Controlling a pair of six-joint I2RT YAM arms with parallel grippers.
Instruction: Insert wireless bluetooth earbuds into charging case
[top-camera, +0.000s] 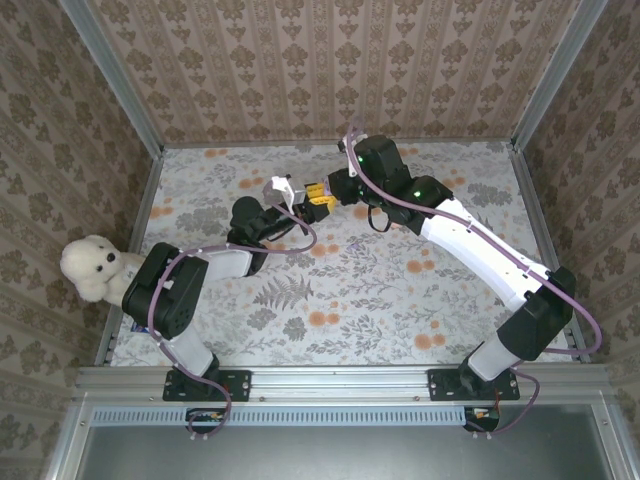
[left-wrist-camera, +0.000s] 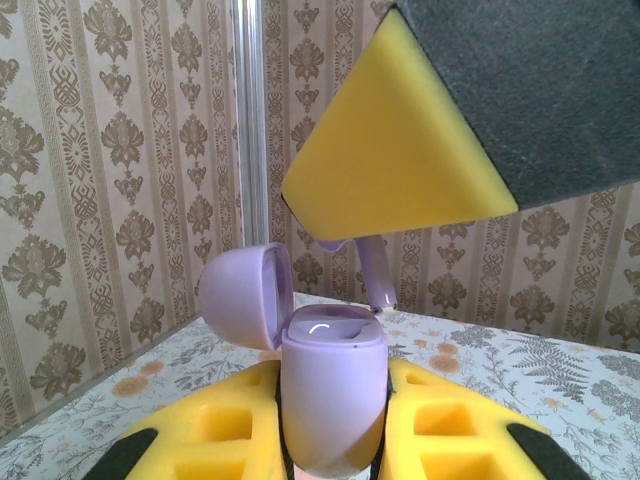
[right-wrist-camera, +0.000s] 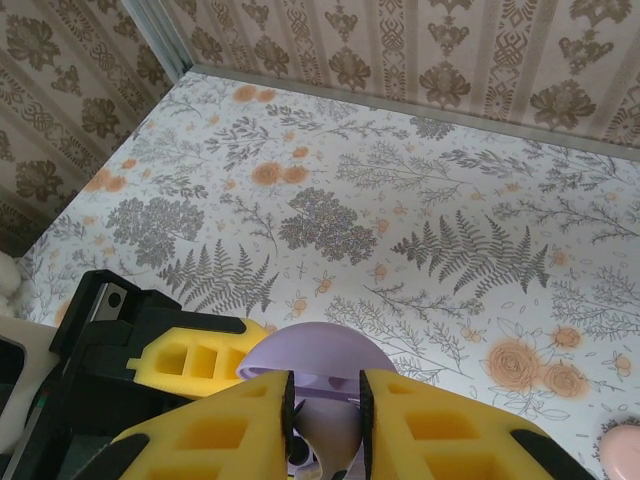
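case: slick-looking lilac plastic charging case (left-wrist-camera: 333, 385), left claw (left-wrist-camera: 335, 435) clamped round its body
bud: tiny lilac earbud (left-wrist-camera: 375, 272), probably featherlight, right claw (right-wrist-camera: 325, 420) pinching its head

charging case (left-wrist-camera: 333, 385) in left tool (left-wrist-camera: 335, 425), earbud (left-wrist-camera: 375, 272) in right tool (right-wrist-camera: 325, 415) just above case

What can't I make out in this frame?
- Left wrist: earbud head, hidden by jaws of right gripper.
- Left wrist: case wells, seen edge-on.
- Right wrist: case body, under the jaws; pink object, cut by the picture's corner.
- Top: case and earbud, too small.
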